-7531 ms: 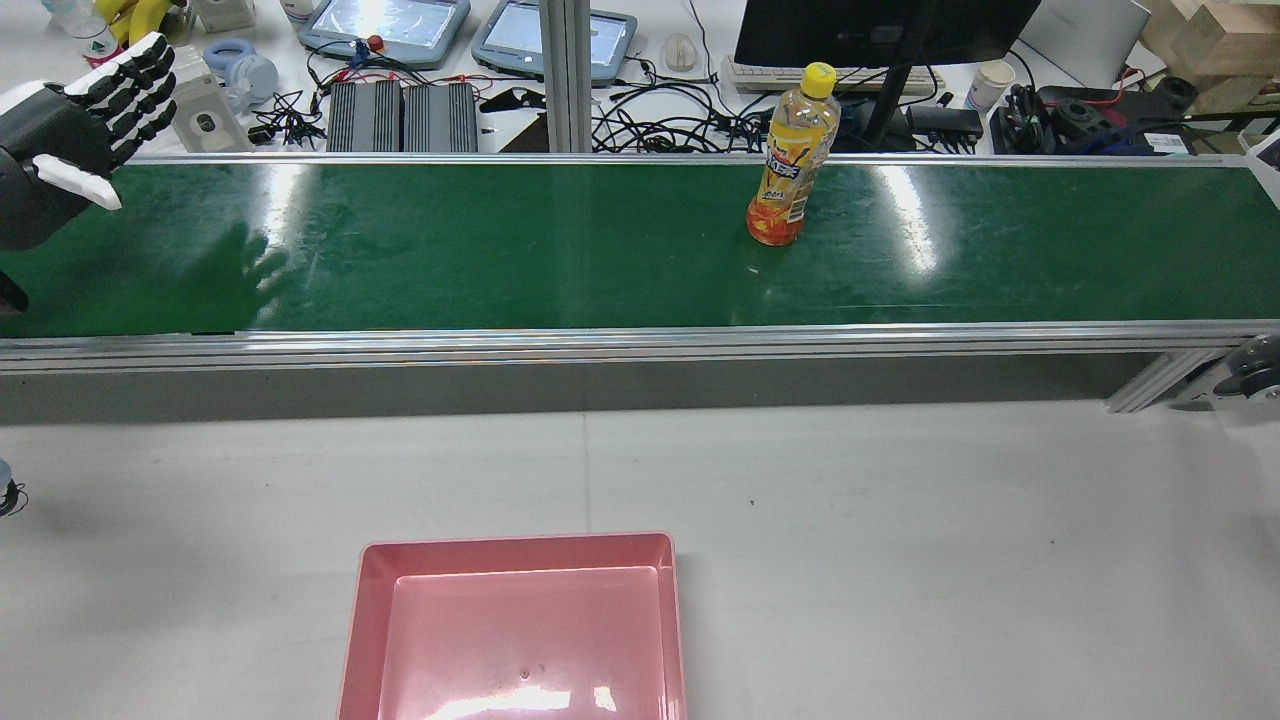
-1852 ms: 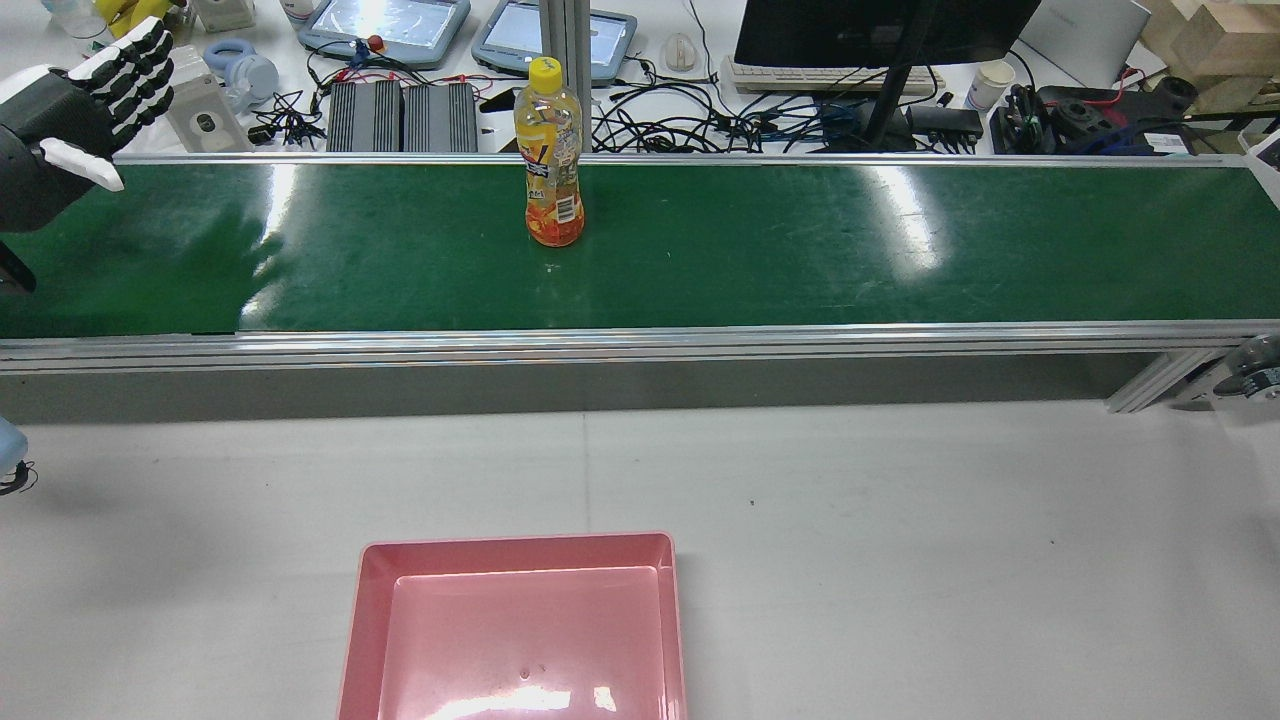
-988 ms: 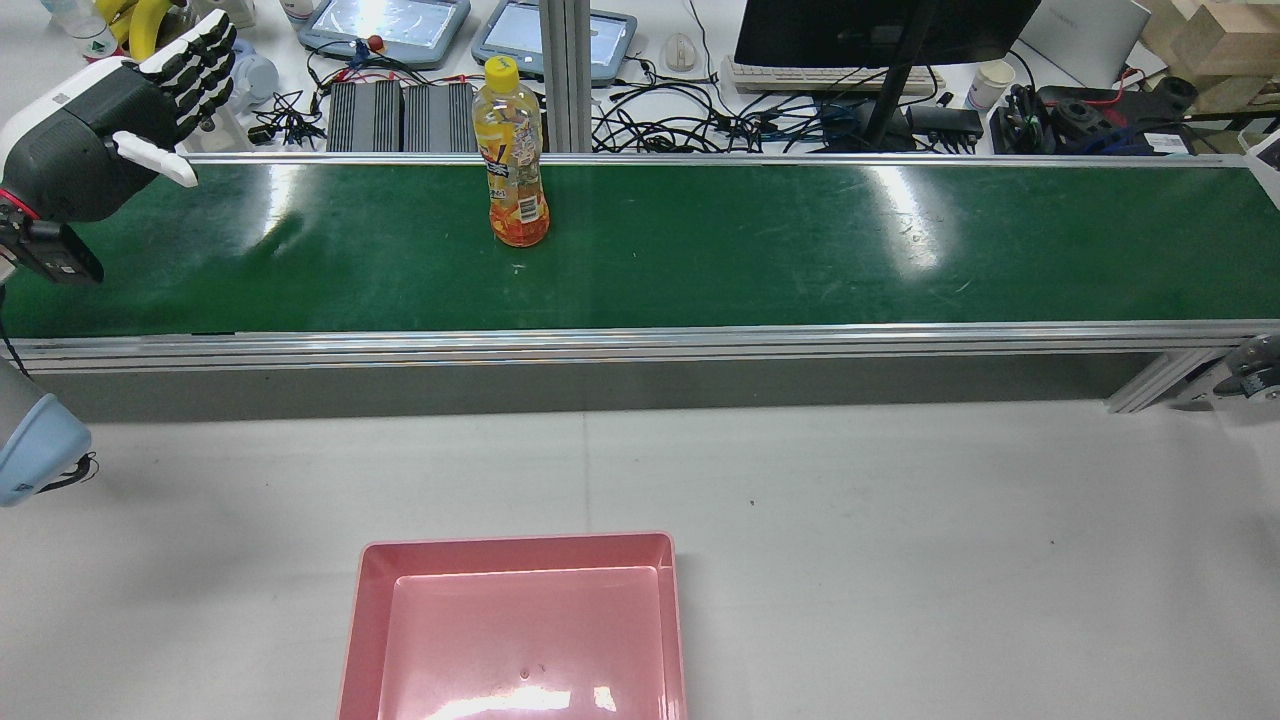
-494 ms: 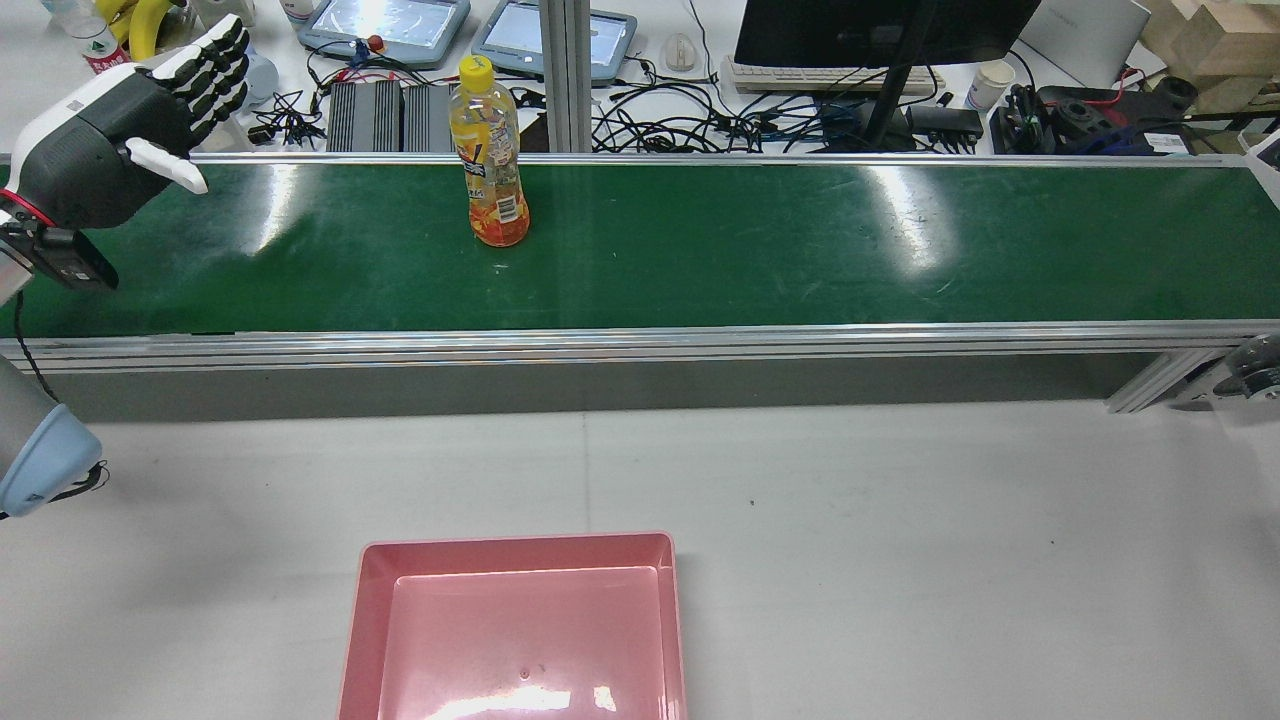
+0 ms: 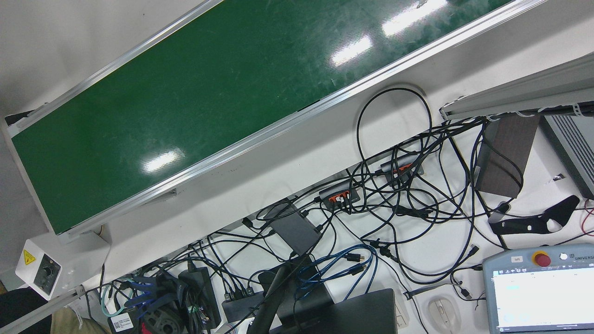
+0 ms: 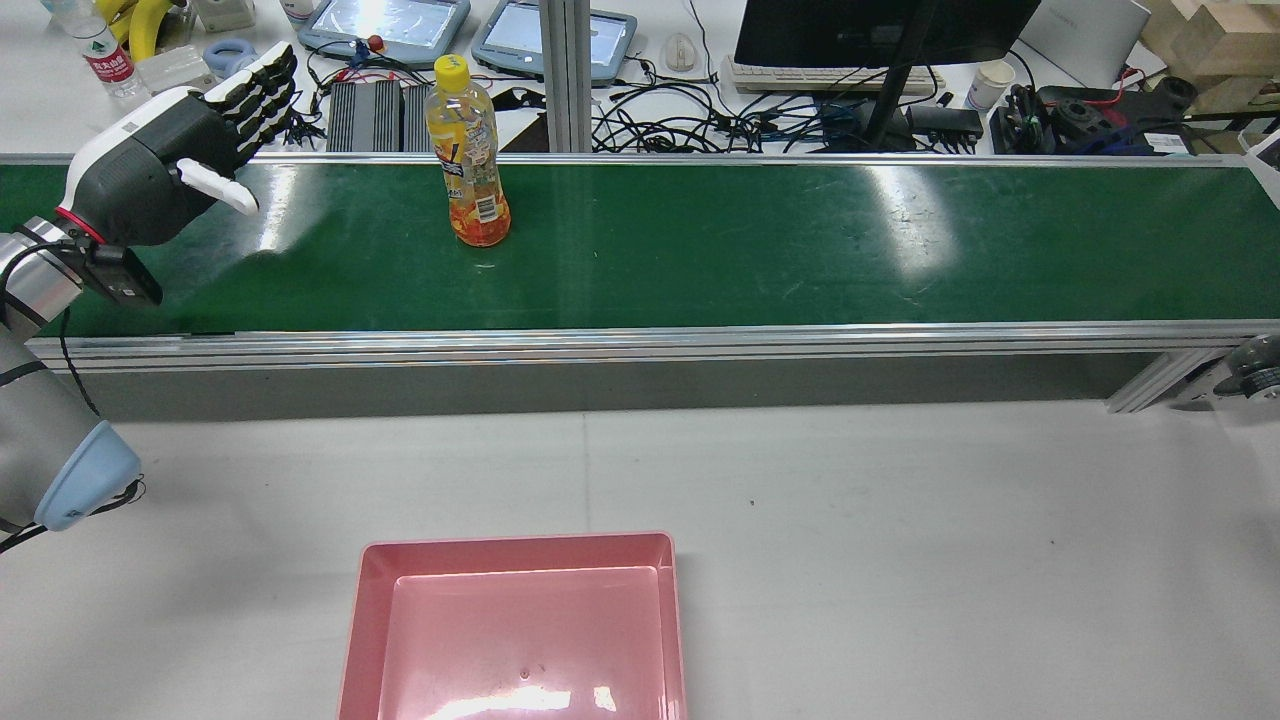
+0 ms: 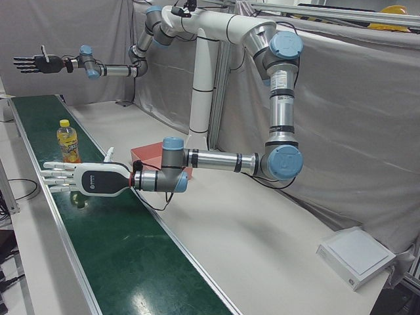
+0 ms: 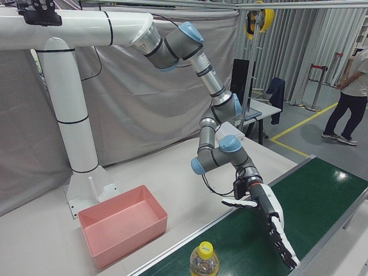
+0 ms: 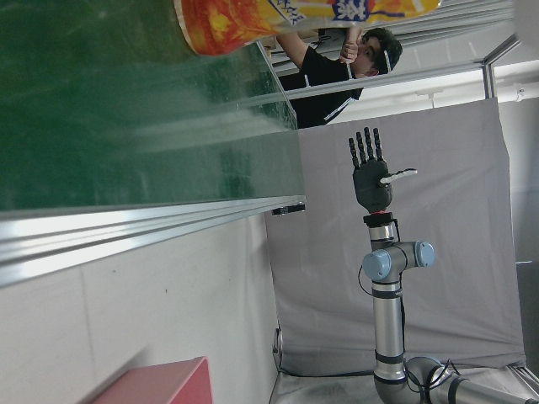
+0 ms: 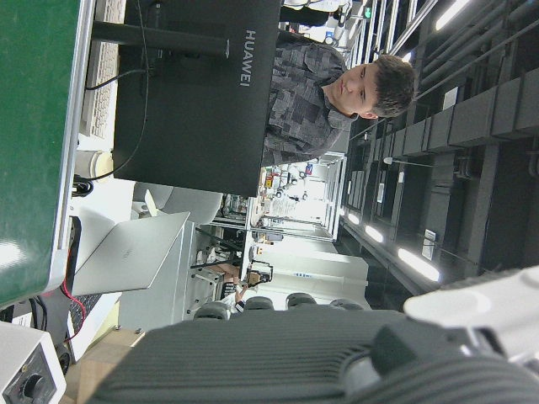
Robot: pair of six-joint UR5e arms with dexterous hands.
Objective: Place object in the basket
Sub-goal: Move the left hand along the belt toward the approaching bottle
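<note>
Bottle (image 6: 467,150): upright on the green belt (image 6: 760,240), long axis vertical. Left hand (image 6: 185,160), fingers spread and empty, apart from the bottle on the basket (image 6: 515,625) side's left; right hand (image 7: 36,63) seemingly open, far off.

Bottle (image 6: 467,160) stands upright on conveyor belt (image 6: 700,240), toward its far edge; left hand (image 6: 175,165) over belt's left end, apart from bottle; basket (image 6: 515,630) on desk (image 6: 900,550) before belt; right hand (image 7: 36,63) raised beyond belt's other end.
</note>
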